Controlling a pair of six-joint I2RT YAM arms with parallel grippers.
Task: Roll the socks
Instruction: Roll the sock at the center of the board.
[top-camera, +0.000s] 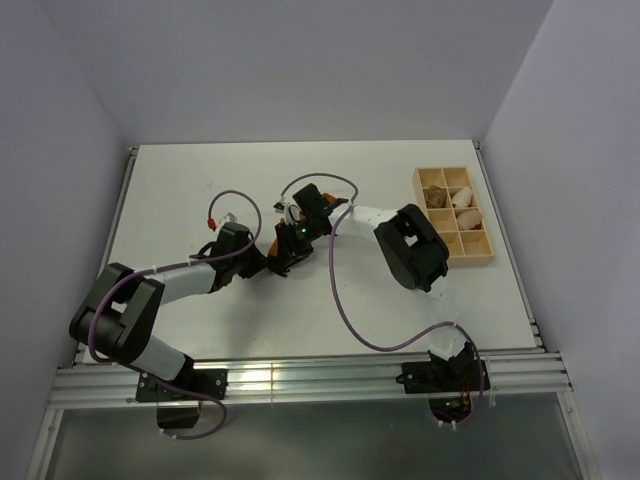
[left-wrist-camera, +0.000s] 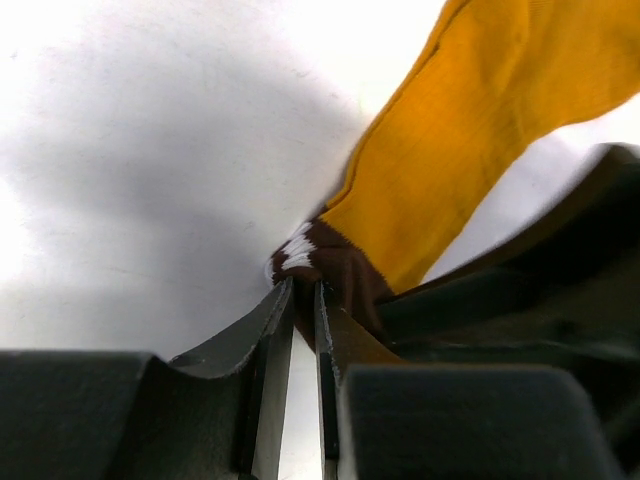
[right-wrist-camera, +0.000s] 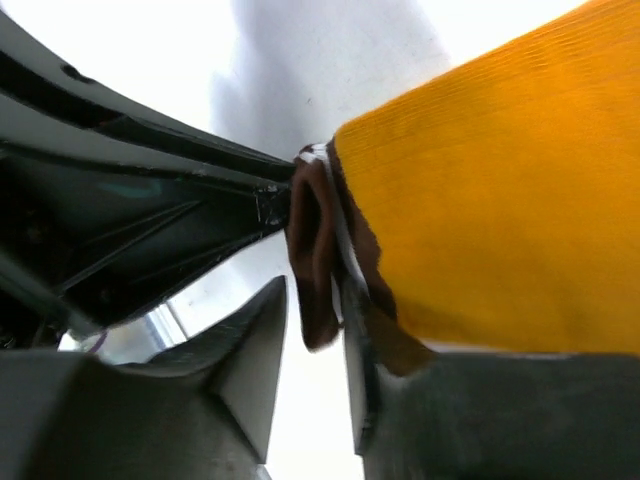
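A mustard-orange sock (top-camera: 279, 241) lies at mid-table, mostly hidden under both wrists. In the left wrist view its yellow body (left-wrist-camera: 480, 130) runs up to the right, and its dark-brown, white-striped cuff (left-wrist-camera: 330, 260) sits at my fingertips. My left gripper (left-wrist-camera: 305, 295) (top-camera: 262, 262) is shut on that cuff edge. In the right wrist view the sock (right-wrist-camera: 500, 200) fills the right side. My right gripper (right-wrist-camera: 315, 300) (top-camera: 290, 245) is open. The brown cuff (right-wrist-camera: 312, 260) hangs between its fingers, against the right one, with a gap to the left one.
A wooden compartment tray (top-camera: 418, 195) stands at the back right and holds small cream rolled bundles (top-camera: 468, 215). The two wrists almost touch: the left gripper's dark body (right-wrist-camera: 150, 210) fills the right wrist view's left side. Purple cables loop across the table.
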